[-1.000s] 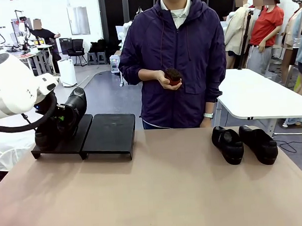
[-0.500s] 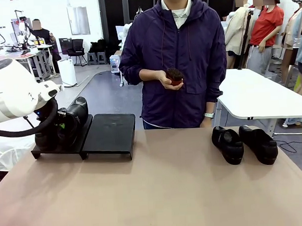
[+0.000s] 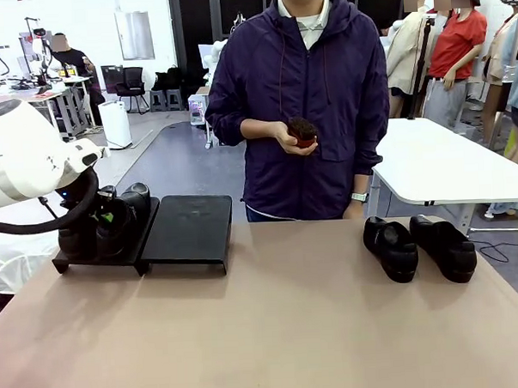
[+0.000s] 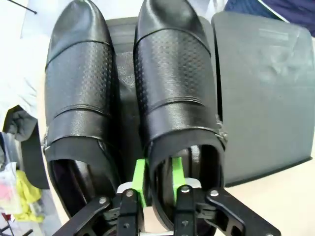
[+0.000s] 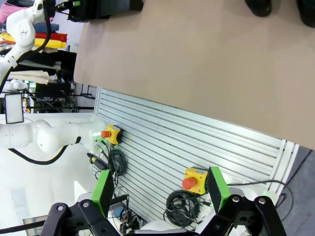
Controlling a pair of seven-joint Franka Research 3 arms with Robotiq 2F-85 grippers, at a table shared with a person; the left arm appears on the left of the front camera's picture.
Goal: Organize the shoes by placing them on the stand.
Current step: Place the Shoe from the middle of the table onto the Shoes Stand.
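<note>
Straddling one heel, left end effector [image 4: 158, 174] apart: two shoes [image 4: 174, 88] on stand [image 4: 261, 88], two off.

bright even light, soft shadows

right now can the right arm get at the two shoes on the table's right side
Probably yes: the right gripper is open off the near edge of the table, with bare top between it and both shoes.

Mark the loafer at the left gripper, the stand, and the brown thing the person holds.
Glossy black leather loafer [image 4: 177, 98], left wrist view: perforated upper.
Matte-black slanted stand [image 3: 187, 227], front view: bare right platform.
Small brown round object [image 3: 300, 129], front view: its top.
</note>
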